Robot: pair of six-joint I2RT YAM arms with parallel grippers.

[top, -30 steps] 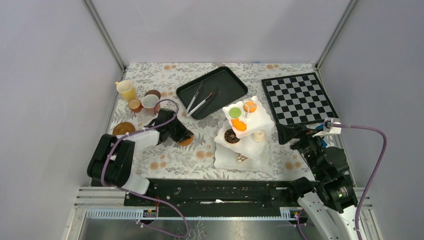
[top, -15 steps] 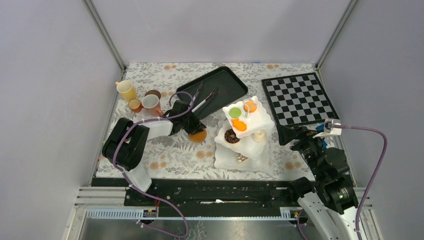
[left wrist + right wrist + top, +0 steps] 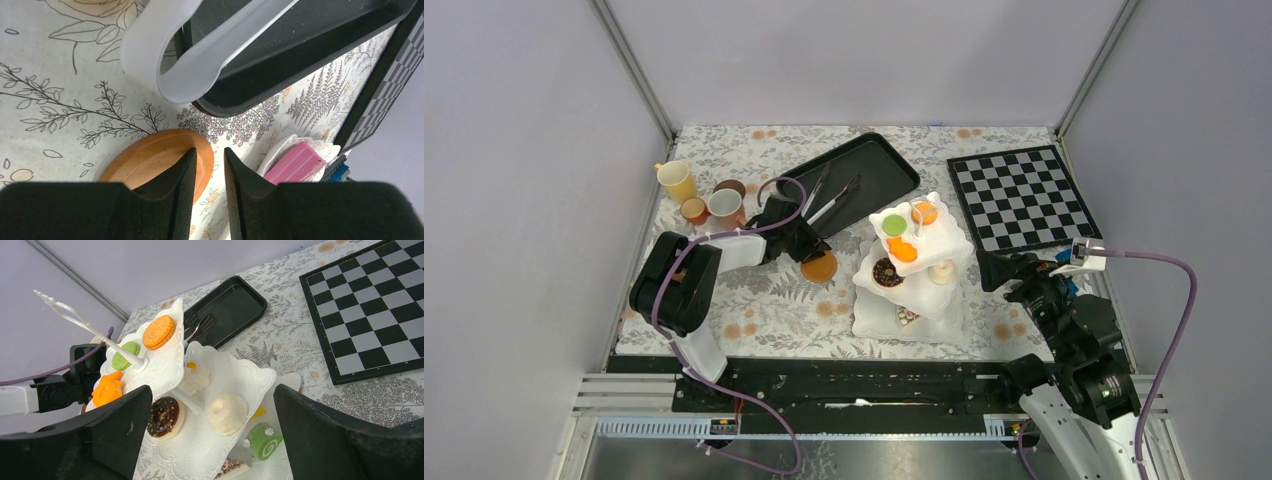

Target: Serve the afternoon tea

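The white three-tier stand (image 3: 942, 238) stands right of centre with toy cakes and macarons on its tiers. A round brown saucer (image 3: 820, 268) lies flat on the cloth just left of it. My left gripper (image 3: 807, 252) is low over the saucer's far-left part. In the left wrist view the fingers (image 3: 182, 180) stand a narrow gap apart over the saucer (image 3: 145, 157), with its rim between them. A pink cake (image 3: 295, 162) lies on the stand's bottom tier. My right gripper (image 3: 212, 390) is wide open and empty, right of the stand (image 3: 235, 375).
Yellow cup (image 3: 676, 180), white cup (image 3: 723, 205) and small brown cups (image 3: 693, 210) stand at the back left. The black tray (image 3: 864, 165) with silver tongs (image 3: 824, 200) lies behind the saucer. A chessboard (image 3: 1021, 195) lies at the back right.
My left arm swung right and away from me, and the saucer moved with it a little closer to the stand. In the last half second it barely moved. The right arm is still.
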